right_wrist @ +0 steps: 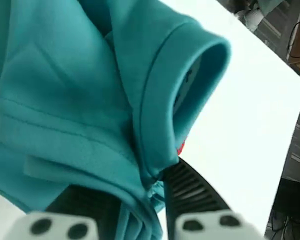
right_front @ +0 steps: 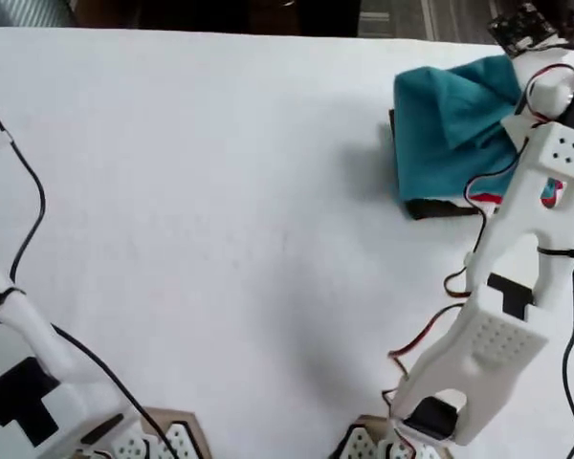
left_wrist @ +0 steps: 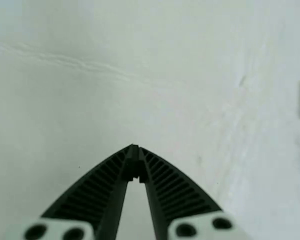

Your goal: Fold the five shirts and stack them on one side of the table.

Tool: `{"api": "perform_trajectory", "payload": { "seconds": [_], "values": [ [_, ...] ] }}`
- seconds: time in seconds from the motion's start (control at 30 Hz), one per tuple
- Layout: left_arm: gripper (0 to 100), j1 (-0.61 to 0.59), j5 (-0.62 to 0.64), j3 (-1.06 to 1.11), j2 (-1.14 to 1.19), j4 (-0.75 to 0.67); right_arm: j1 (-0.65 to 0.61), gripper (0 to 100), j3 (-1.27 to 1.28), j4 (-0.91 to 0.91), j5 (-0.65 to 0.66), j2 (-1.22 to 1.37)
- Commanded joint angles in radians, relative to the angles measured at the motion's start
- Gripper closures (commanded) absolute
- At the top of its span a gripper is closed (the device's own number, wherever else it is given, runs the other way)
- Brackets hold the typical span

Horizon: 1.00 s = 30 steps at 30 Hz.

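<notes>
Teal soft-knit shirt [right_front: 450, 124] lies loosely folded on a dark folded garment [right_front: 432, 207] at the white surface's [right_front: 220, 191] far right edge. It looks limp and light, so its hemmed sleeve seems the surest hold. The right claw [right_wrist: 157, 187] pinches that teal cloth. The left claw [left_wrist: 134, 157], closed and empty, hangs over bare surface, with ample room toward the left edge.

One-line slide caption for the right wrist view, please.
A teal shirt clamped in the right end effector, white table beyond.

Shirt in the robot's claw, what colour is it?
Teal shirt; the right wrist view shows it best.
</notes>
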Motion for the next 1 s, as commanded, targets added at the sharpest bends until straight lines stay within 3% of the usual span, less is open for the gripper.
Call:
{"api": "perform_trajectory", "payload": {
  "seconds": [0.0, 0.2, 0.47, 0.6, 0.77, 0.97],
  "values": [
    [97, 0.008, 0.009, -0.004, -0.037, -0.006, 0.025, 97.9, -0.095, -0.025, 0.035, 0.038],
    [97, 0.008, 0.009, -0.004, -0.037, -0.006, 0.036, 97.9, -0.18, -0.028, 0.051, 0.194],
    [97, 0.006, 0.009, -0.004, -0.037, -0.006, 0.062, 97.8, -0.334, -0.171, 0.048, 0.39],
    [97, 0.005, 0.009, -0.004, -0.037, -0.006, 0.068, 95.4, -0.394, -0.127, 0.046, 0.423],
    [97, 0.006, 0.009, -0.004, -0.037, -0.006, 0.068, 80.6, -0.443, -0.042, 0.044, 0.42],
    [97, 0.008, 0.008, 0.033, -0.04, -0.015, 0.065, 84.8, -0.644, -0.024, -0.005, 0.42]
  ]
}}
